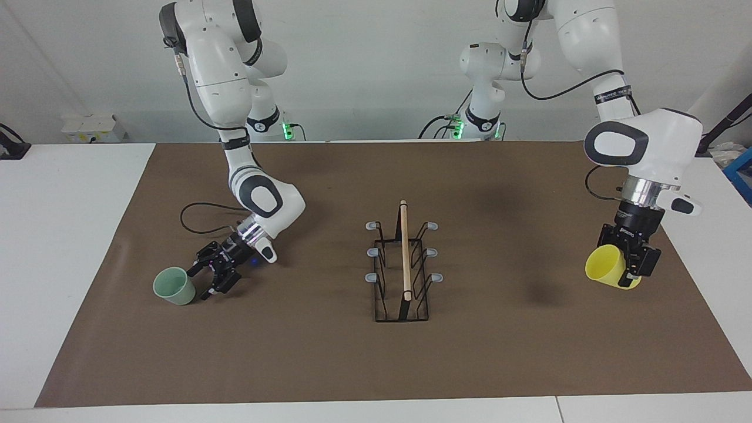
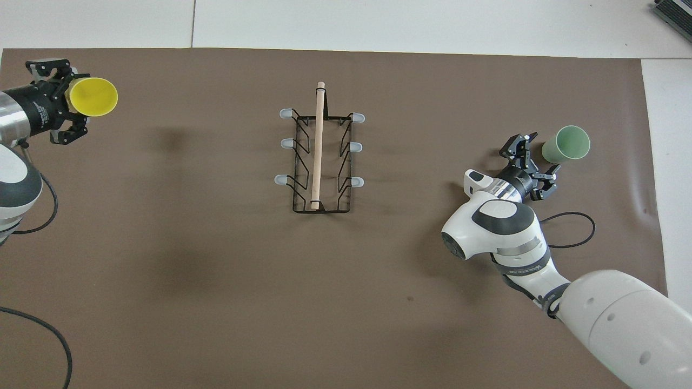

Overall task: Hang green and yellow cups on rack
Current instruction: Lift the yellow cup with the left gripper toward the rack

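Observation:
The pale green cup (image 1: 174, 286) stands upright on the brown mat toward the right arm's end; it also shows in the overhead view (image 2: 566, 143). My right gripper (image 1: 200, 283) (image 2: 545, 153) is low over the mat right beside it, open, with the cup just outside its fingertips. My left gripper (image 1: 631, 264) (image 2: 73, 100) is shut on the yellow cup (image 1: 611, 267) (image 2: 93, 96) and holds it tipped on its side above the mat at the left arm's end. The black wire rack (image 1: 405, 252) (image 2: 318, 151) with its wooden dowel stands mid-mat; all its grey-tipped prongs are bare.
The brown mat (image 1: 505, 352) covers most of the white table. A black cable (image 1: 200, 214) (image 2: 567, 227) loops on the mat by the right arm's wrist. Another cable (image 2: 48, 329) lies near the left arm.

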Controlling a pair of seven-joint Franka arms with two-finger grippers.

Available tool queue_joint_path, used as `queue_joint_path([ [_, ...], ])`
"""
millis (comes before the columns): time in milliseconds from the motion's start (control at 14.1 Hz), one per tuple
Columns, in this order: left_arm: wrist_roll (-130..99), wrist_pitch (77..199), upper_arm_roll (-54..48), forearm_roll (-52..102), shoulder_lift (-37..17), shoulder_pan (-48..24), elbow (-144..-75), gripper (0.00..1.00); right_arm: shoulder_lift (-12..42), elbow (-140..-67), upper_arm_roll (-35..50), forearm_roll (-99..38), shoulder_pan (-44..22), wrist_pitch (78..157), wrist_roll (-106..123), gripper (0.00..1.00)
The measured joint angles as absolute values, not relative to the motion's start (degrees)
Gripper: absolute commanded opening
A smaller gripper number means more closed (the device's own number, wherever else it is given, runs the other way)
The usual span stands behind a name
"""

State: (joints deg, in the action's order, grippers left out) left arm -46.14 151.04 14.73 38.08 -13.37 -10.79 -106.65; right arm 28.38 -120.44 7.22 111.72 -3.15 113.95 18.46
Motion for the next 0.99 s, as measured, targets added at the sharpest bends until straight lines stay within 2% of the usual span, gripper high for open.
queue_joint_path([
  [284,-44.9,146.9,6.9,25.3,-7.8,-7.8,-106.8,0.00,28.4,-120.5,7.1,112.3,-0.5,114.1,18.4,1.00],
  [710,-31.3,143.0,-4.2,23.7,-0.8,-5.2,-110.2,0.00,28.4,-120.5,7.1,114.7,0.7,115.1,18.1,1.00],
  [852,-28.5,144.7,-7.9,23.7,0.0,-5.0,-112.6,0.00,28.4,-120.6,7.0,117.7,1.5,115.6,17.9,1.00],
  [994,-26.3,152.5,-11.6,23.6,0.3,-5.0,-116.5,0.00,28.4,-120.5,7.0,120.8,2.7,116.4,17.7,1.00],
])
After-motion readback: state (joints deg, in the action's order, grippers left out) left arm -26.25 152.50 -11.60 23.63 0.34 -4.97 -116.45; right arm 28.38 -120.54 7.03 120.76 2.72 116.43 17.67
